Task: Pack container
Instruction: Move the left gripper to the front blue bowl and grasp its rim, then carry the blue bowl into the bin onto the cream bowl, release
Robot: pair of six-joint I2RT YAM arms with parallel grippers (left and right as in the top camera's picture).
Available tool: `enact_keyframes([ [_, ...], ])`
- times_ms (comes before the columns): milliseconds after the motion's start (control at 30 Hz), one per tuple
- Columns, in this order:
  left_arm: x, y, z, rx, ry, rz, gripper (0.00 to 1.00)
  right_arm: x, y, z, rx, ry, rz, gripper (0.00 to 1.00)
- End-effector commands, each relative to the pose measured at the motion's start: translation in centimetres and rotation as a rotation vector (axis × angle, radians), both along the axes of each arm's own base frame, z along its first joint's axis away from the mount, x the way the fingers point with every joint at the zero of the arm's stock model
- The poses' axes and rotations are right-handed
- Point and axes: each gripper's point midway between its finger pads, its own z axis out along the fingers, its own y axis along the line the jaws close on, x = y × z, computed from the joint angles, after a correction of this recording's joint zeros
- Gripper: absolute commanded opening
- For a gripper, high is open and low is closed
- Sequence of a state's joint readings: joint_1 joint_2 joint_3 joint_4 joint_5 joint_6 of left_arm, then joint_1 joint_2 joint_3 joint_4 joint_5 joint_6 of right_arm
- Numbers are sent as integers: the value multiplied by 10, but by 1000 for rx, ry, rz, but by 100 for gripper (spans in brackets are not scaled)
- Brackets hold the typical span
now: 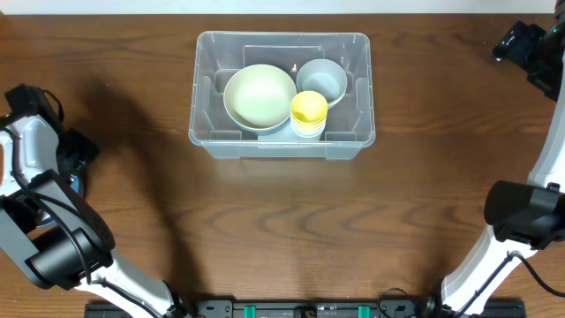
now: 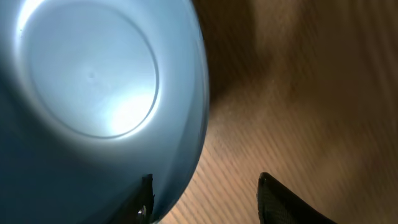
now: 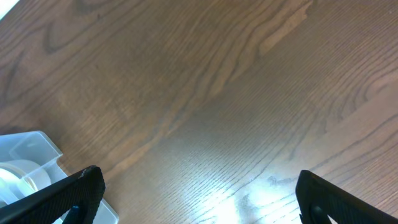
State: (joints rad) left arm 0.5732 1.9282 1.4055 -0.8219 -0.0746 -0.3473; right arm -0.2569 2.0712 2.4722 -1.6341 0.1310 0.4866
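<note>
Upright container (image 1: pixel 282 148), long axis left-right; both jaws open, left pair straddling blue bowl's (image 2: pixel 93 93) edge.

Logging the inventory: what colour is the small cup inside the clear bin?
The small round plastic cup is yellow, clearest in the overhead view.

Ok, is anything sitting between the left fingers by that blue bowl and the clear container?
Nothing visible does: overhead, only bare table lies between the left gripper and the container. Inside, a cream bowl, a grey bowl and yellow cups already take up most of the floor.
</note>
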Motion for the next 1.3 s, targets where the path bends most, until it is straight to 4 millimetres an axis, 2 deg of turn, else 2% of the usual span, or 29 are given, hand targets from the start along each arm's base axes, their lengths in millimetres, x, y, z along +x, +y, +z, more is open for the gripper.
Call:
enact_keyframes([
  [0,-10,-4,-16,-21,39,11,54,-1,-4,2,-8,-3,-7,99],
  [67,-11,-4,-19,-20,39,11,53,-1,-4,2,-8,-3,-7,99],
  [167,-10,-4,-19,-19,37,11,39,-1,-4,2,-8,-3,-7,99],
  [267,-11,-4,-19,-20,37,11,11,-1,-4,2,-8,-3,-7,99],
  [300,-11,-5,-19,-25,37,11,5,-1,-4,2,-8,-3,-7,99],
  [500,4,-28,-15,-152,-34,-13,6,-1,-4,2,-8,-3,-7,99],
  [633,17,-41,3,-172,-68,-53,6,-1,-4,2,-8,-3,-7,99],
  [800,42,-61,52,-121,-175,-159,6,-1,-4,2,-8,-3,-7,99],
  [900,59,-80,95,-74,-277,-252,6,-1,-4,2,-8,-3,-7,99],
  [967,71,-100,128,-52,-361,-354,6,-1,-4,2,-8,-3,-7,99],
  [1067,83,-137,178,-1,-478,-518,6,-1,-4,2,-8,-3,-7,99],
  [1100,85,-148,189,15,-503,-563,6,-1,-4,2,-8,-3,-7,99],
  [1200,88,-200,231,74,-603,-774,6,-1,-4,2,-8,-3,-7,99],
  [1267,87,-238,251,104,-663,-908,6,-1,-4,2,-8,-3,-7,99],
])
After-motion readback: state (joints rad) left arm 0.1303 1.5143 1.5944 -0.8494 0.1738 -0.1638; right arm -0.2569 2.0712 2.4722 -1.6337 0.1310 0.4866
